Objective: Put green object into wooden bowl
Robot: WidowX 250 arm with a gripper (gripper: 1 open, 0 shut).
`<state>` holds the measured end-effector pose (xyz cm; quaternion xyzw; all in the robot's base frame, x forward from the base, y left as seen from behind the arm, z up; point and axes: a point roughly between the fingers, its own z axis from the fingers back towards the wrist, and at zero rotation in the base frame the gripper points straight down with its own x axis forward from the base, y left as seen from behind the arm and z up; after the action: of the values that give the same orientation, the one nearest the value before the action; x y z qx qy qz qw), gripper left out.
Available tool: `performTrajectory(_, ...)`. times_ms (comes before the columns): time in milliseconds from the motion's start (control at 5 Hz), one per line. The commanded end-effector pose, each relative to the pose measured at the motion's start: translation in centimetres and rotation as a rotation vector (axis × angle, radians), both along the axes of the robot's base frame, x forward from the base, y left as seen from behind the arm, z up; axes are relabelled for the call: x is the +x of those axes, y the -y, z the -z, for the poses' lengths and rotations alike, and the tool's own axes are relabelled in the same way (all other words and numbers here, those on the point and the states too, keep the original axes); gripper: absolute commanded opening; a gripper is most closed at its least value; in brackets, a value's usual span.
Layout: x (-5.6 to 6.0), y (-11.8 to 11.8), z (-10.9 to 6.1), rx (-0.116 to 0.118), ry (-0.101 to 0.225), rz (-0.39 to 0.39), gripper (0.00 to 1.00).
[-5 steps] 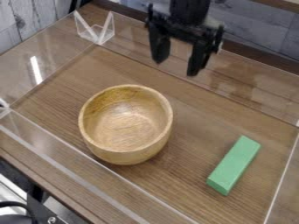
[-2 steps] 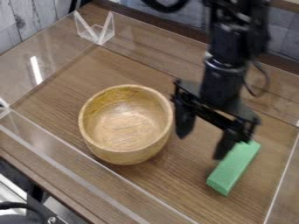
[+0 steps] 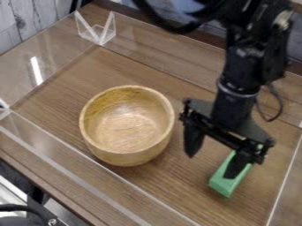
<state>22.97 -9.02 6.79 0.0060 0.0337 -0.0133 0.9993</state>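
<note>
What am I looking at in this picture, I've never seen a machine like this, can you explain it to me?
It's one view, from a camera looking down at a wooden table. The dark machine reaching in from the top is a robot arm; its open fingers point down above the table, by the green block, partly covering it. To the left sits a round wooden bowl, with nothing in it. Nothing appears to be held.

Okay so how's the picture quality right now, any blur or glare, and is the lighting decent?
In the camera view: lighting bright enough to read the table's planks; dark gripper slightly soft, detail lost in its black parts; wooden bowl shaded along its inner wall, no harsh glare.
</note>
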Motion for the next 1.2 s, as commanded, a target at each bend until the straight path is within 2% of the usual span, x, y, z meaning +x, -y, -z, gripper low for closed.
performTrajectory(0, 0.5, -0.7, 0.2, -0.012, 0.082, -0.055, 1.0)
performTrajectory(200, 0.5, -1.2, 1.1, -0.011, 0.111, -0.097, 1.0)
performTrajectory(400, 1.0, 0.0, 2.4, -0.01, 0.128, -0.139, 1.0)
performTrajectory(600, 1.4, 1.6, 3.5, -0.011, 0.161, -0.174, 1.0)
performTrajectory(800, 0.9, 2.2, 3.7, -0.01, 0.176, -0.16, 1.0)
performTrajectory(1000, 0.9, 2.0, 2.3, -0.006, 0.201, -0.163, 1.0)
